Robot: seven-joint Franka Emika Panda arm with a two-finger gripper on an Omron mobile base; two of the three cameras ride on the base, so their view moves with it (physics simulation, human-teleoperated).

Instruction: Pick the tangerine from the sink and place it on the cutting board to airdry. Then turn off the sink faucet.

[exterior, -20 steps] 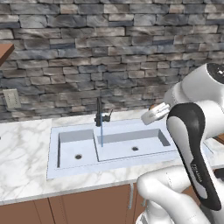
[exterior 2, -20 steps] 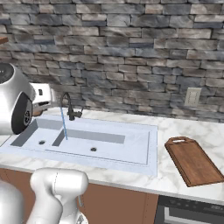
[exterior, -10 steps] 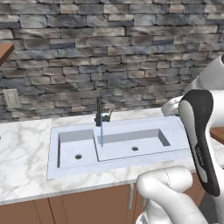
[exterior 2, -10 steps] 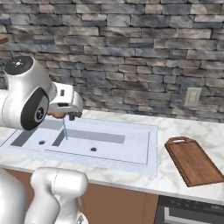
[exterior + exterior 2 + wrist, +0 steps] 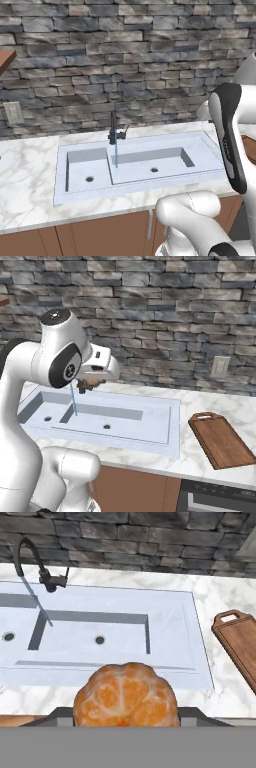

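1. Clearly, the tangerine (image 5: 126, 694) is clamped in the gripper (image 5: 88, 385), whose jaws are closed onto the fruit's sides; in the hand view the fruit is seen large at the bottom, lifted well above the counter.
2. In the right base view the gripper is seen hanging below the white hand, over the far rim of the sink (image 5: 150, 428), just beside the water stream (image 5: 73, 401).
3. The sink is set into a white marbled counter (image 5: 25, 175) and is divided into a smaller bowl on the left and a larger bowl on the right, each marked by a dark drain hole.
4. The sink faucet (image 5: 114, 131) is mounted upright at the far edge of the sink, near the divider, and a thin blue stream is seen falling from it into the larger bowl.
5. The cutting board (image 5: 220, 439) is laid flat on the counter to the right of the sink, apart from its rim, with its handle end turned toward the far wall.
6. A stone wall (image 5: 125, 60) is seen behind the counter, with a pale outlet plate (image 5: 220, 367) fixed to it above the board.
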